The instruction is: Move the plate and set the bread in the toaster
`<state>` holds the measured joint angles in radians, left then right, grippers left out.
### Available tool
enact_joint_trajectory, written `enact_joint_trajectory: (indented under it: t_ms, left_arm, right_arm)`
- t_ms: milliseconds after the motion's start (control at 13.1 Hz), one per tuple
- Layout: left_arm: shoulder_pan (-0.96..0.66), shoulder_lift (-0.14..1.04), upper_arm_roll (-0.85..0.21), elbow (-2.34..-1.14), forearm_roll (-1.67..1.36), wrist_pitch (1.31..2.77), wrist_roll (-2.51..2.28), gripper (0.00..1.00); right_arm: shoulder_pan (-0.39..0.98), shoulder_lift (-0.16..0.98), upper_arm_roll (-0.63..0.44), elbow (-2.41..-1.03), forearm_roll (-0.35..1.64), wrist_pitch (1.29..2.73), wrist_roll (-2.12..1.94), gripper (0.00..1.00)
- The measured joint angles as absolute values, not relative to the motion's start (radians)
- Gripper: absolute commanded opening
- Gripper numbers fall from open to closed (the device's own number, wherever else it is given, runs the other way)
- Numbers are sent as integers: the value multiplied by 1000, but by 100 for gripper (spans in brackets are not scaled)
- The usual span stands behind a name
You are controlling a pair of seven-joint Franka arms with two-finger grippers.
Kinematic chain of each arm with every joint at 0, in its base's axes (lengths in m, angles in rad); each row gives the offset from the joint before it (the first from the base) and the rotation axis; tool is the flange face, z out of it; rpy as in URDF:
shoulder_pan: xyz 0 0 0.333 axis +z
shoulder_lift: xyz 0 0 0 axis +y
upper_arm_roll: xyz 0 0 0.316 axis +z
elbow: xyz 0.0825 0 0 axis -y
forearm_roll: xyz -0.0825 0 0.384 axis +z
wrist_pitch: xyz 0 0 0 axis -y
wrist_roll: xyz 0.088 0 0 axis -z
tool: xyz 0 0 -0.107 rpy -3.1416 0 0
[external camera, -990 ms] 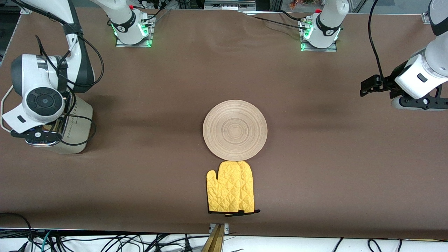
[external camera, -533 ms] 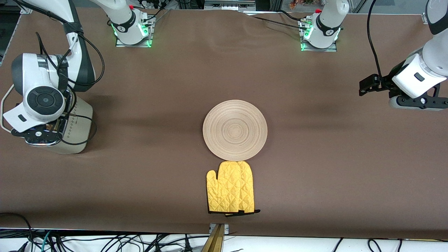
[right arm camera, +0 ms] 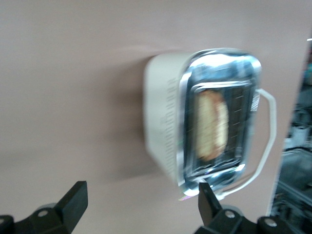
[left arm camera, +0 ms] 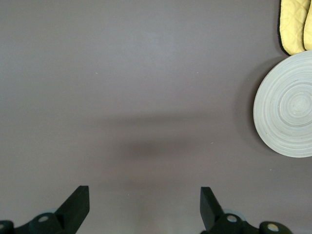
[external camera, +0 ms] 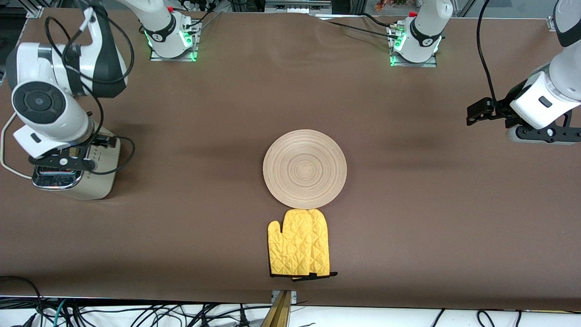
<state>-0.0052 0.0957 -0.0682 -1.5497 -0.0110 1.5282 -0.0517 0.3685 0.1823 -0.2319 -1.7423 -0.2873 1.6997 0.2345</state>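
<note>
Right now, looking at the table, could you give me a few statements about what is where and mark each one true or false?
1. The bread sits in the toaster. True.
2. The plate holds the bread. False: nothing lies on the plate.
3. The yellow mitt lies nearer the front camera than the plate. True.
4. The right gripper grips the bread. False: its fingers are open above the toaster.
5. The left gripper hangs over the plate. False: it waits, open, over bare table at the left arm's end.
</note>
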Motion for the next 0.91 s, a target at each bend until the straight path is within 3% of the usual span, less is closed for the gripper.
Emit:
enact_joint_trajectory:
  t_ms: [381, 913]
  left_arm:
    - [-7, 97, -72, -1548, -11, 1528, -52, 100]
    - [-8, 97, -74, -1544, -11, 1528, -52, 100]
  right_arm:
    - [369, 132, -193, -1670, 23, 1650, 82, 100]
    - [365, 117, -198, -1612, 72, 1607, 33, 100]
